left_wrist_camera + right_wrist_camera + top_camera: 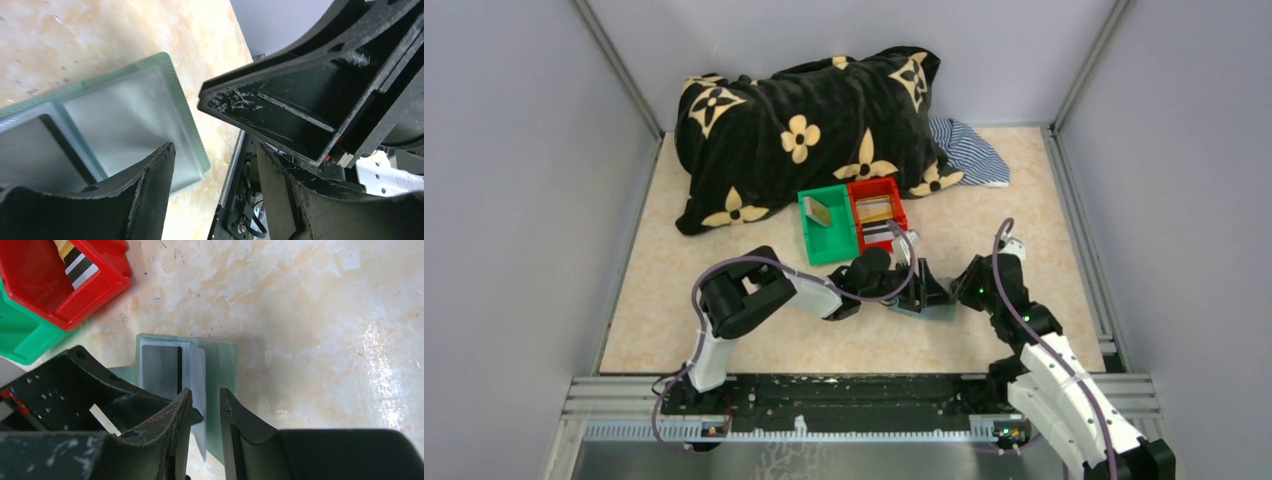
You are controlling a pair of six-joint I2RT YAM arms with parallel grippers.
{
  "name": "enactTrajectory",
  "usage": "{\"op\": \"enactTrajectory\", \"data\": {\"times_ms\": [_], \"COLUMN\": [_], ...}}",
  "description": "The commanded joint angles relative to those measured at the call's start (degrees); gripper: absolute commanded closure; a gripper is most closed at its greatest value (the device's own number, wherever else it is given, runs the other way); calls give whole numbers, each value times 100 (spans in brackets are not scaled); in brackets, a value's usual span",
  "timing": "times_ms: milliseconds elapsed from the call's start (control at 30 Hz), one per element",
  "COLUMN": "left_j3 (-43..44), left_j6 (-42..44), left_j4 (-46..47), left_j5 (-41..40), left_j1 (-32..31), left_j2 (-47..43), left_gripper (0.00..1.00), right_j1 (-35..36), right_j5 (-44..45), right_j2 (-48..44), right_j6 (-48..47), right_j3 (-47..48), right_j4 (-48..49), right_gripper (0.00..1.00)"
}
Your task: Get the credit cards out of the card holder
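While the left gripper (215,148) stands wide apart, one finger over the card holder (220,360), the right gripper (205,392) straddles it, jaws slightly apart, a credit card (160,367) pocketed just ahead

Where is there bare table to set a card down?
Bare table lies left of the green bin, between the black blanket and the near rail. Another patch lies right of the red bin, in front of the striped cloth. Crowded: the centre, where left gripper and right gripper meet at the card holder just before the bins.
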Motion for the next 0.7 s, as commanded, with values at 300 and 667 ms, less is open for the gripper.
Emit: {"op": "enactTrajectory", "data": {"times_ms": [300, 667], "left_j3": [49, -88], "left_j6": [45, 252], "left_j4": [-25, -43], "left_j5": [167, 163], "left_j1": [-88, -32], "left_j2": [274, 1], "left_gripper": [32, 32], "right_j1": [-47, -49], "right_j5": [412, -1120], "right_j2": [-327, 1185], "right_j6": [112, -98], "right_j3": [459, 267], "right_j4": [-87, 802], "right_gripper": [73, 87]}}
